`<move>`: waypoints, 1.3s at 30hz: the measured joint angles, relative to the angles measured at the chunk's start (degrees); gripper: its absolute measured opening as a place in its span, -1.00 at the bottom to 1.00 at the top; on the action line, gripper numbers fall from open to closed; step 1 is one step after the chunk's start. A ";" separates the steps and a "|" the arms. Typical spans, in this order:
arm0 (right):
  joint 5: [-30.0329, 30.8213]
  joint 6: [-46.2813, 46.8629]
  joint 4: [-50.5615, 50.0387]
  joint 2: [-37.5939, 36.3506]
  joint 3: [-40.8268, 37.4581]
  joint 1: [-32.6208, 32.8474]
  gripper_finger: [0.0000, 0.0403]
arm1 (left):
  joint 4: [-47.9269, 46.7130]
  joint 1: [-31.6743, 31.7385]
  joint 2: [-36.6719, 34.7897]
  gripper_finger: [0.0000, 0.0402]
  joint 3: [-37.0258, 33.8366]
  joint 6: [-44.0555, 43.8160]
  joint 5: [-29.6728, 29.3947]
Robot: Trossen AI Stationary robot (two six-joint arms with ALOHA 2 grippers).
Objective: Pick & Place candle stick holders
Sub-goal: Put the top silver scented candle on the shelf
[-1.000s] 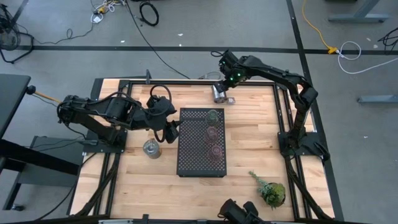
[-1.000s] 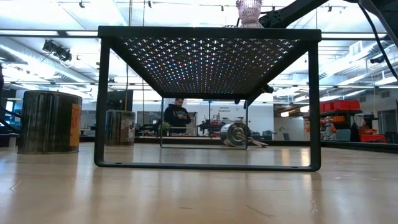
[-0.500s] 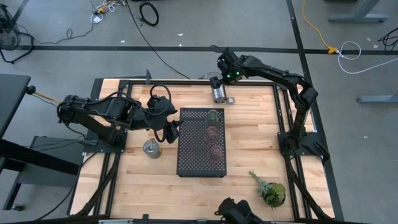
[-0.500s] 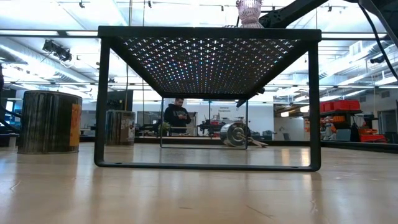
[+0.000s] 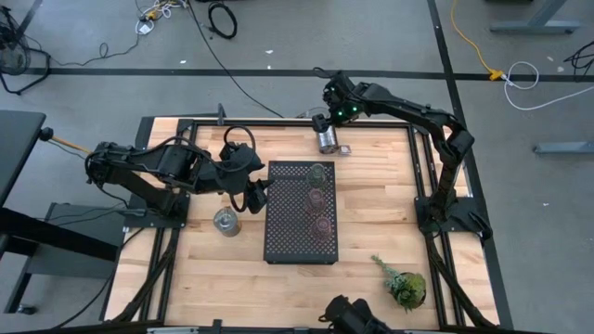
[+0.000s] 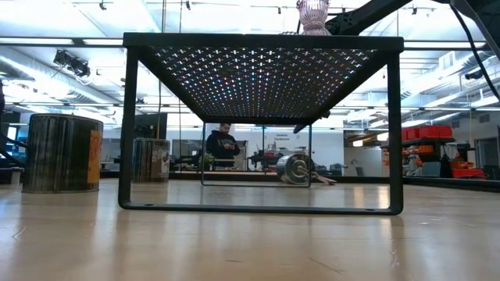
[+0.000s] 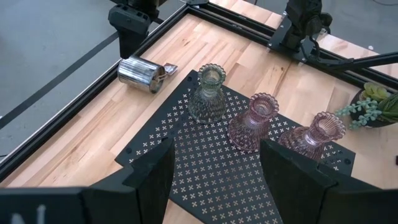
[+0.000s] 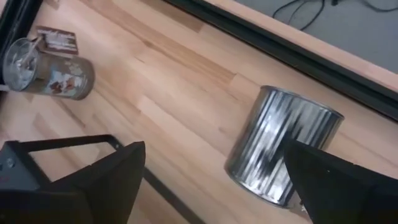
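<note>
A black perforated tray (image 5: 288, 232) stands mid-table. A pale green glass holder (image 7: 207, 93) and two pinkish holders (image 7: 252, 121) (image 7: 314, 135) stand upright on it. One silvery holder (image 5: 327, 139) lies on its side by the far edge. My right gripper (image 5: 324, 119) hangs open just above it, and the right wrist view shows that holder (image 8: 283, 146) beyond the gripper (image 8: 214, 146). Another silvery holder (image 5: 225, 221) stands upright left of the tray. My left gripper (image 5: 257, 196) hovers open over the tray's left edge, nothing between its fingers (image 7: 149, 180).
A leafy plant sprig (image 5: 404, 285) lies at the near right. A small tag (image 5: 344, 148) lies beside the fallen holder. A further silvery holder (image 8: 46, 68) shows in the right wrist view. Black rails (image 5: 278, 122) frame the table. Bare wood lies right of the tray.
My right gripper has opened wider, still over the silvery holder it stood over a second ago. The holder stays lying on the table.
</note>
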 joint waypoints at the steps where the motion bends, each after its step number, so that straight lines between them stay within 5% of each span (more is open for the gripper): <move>1: 0.58 0.04 -0.08 0.00 0.00 0.17 0.88 | 0.00 0.00 0.00 0.19 0.00 -0.01 0.00; 7: 1.52 -1.59 -1.06 0.00 0.00 1.79 0.89 | 0.00 0.00 0.00 0.19 0.00 -0.02 0.00; 12: 12.82 0.88 -4.58 1.41 0.06 3.15 0.89 | -0.02 0.01 0.00 0.19 0.00 -0.02 0.02; 39: 11.42 18.02 -5.33 11.28 0.14 3.07 0.89 | -0.04 0.00 0.00 0.19 0.00 0.44 2.62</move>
